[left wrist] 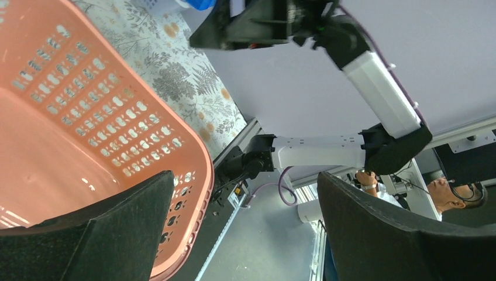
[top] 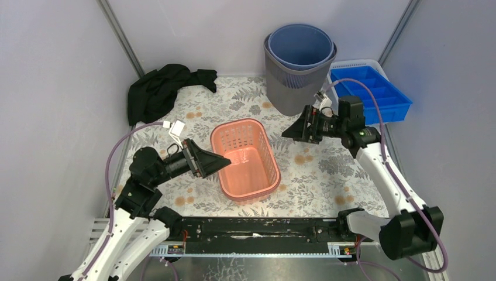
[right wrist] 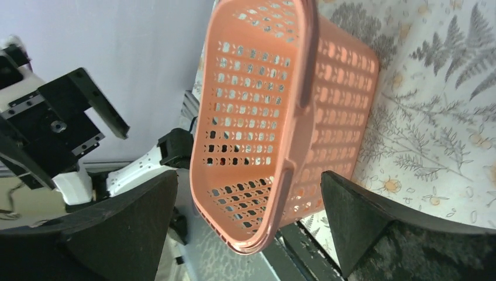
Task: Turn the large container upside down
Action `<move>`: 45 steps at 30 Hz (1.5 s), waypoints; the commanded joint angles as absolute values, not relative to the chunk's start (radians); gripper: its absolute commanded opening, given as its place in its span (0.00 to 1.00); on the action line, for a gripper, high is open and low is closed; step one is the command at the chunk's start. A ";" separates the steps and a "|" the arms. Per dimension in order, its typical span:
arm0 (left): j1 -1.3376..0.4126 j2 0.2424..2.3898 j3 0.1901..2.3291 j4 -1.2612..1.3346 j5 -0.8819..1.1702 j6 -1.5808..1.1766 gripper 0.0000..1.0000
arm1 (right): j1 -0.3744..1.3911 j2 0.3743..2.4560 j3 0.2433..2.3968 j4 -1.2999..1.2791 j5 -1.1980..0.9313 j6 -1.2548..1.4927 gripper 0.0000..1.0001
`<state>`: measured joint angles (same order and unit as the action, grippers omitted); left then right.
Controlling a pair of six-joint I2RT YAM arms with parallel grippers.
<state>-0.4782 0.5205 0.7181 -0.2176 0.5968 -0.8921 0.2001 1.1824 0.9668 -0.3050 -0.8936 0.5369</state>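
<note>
Top view: the pink basket stands upright at the centre of the floral table cover, its mouth facing up and its perforated walls and floor bare.

The left gripper reaches in from the basket's left side. Its jaws are spread wide and grip nothing, and its tips lie over the basket's left rim. In the left wrist view, one finger lies across the basket's near wall while the other finger stands outside it. The rim lies well below the left gripper. No finger touches the rim.

The right gripper hangs to the right of the basket and behind it, apart from it, with the fingertips turned toward the basket. Its jaws are also fully parted and hold nothing. In the right wrist view the basket's long side wall and rim handle are framed between the fingers of the right gripper.

Behind the basket, to the right, stands a grey bin with a blue bin nested in it. Further right of these lies a blue divided tray. Behind the basket, to the left, lies a crumpled black cloth.
</note>
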 commanded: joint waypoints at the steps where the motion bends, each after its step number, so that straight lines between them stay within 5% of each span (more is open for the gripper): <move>1: -0.485 0.488 0.665 -0.150 0.589 -0.959 1.00 | 0.307 1.131 1.158 -0.518 -0.692 0.404 1.00; 6: -0.485 0.488 0.670 -0.158 0.538 -0.943 1.00 | 0.576 1.205 1.360 -0.689 -0.394 0.330 0.99; 20: -0.485 0.476 0.817 -0.507 0.306 -0.837 1.00 | 0.919 1.396 1.574 -0.740 -0.012 0.321 0.99; 26: -0.486 0.437 0.851 -0.602 0.254 -0.830 1.00 | 0.940 1.373 1.493 -0.563 -0.067 0.348 0.99; 35: -0.485 0.468 0.881 -0.642 0.341 -0.812 1.00 | 0.939 1.447 1.538 -0.642 -0.089 0.409 0.99; 45: -0.485 0.526 0.973 -0.843 0.156 -0.829 1.00 | 0.937 1.436 1.537 -0.661 0.042 0.443 0.99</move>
<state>-0.4782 0.5014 0.9131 -0.7311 0.2558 -0.8349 0.9360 1.4559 1.5131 -0.6609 -0.0341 0.4141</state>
